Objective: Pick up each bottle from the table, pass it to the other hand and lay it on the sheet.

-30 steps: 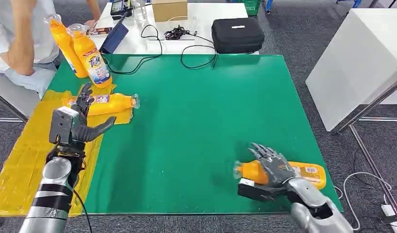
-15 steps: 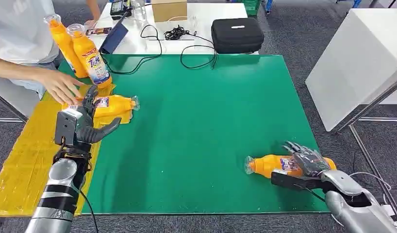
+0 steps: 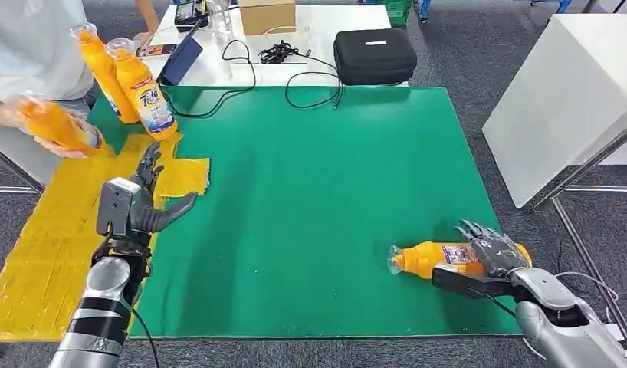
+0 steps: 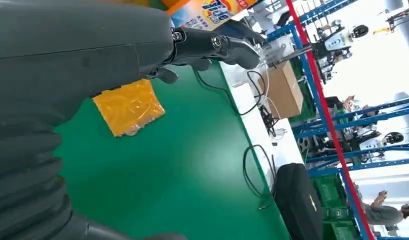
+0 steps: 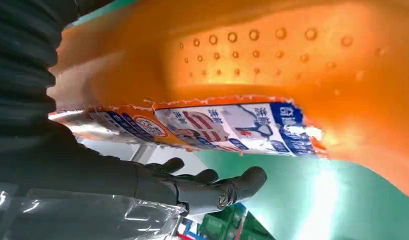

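- One bottle point(image 3: 441, 259) lies on its side on the green counter point(image 3: 318, 192) at about 4 o'clock, cap pointing toward 9 o'clock. The right hand point(image 3: 490, 257) is draped over its label end, fingers spread across the body, not visibly wrapped beneath it.
- To do this pick well, I'd curl the fingers right under the belly before lifting; a smooth round bottle will likely roll out of a loose hold.
- Left hand point(image 3: 142, 203) hovers empty at 9 o'clock over the edge of the yellow sheet point(image 3: 42, 253), fingers apart, ready to receive the pass.
- Two bottles point(image 3: 130, 80) stand upright at 11 o'clock; a person's hand point(image 3: 54, 130) holds another there.
- Hidden: the right wrist view looks along orange plastic and label, so whether thumb and fingers truly meet under the bottle I cannot tell.
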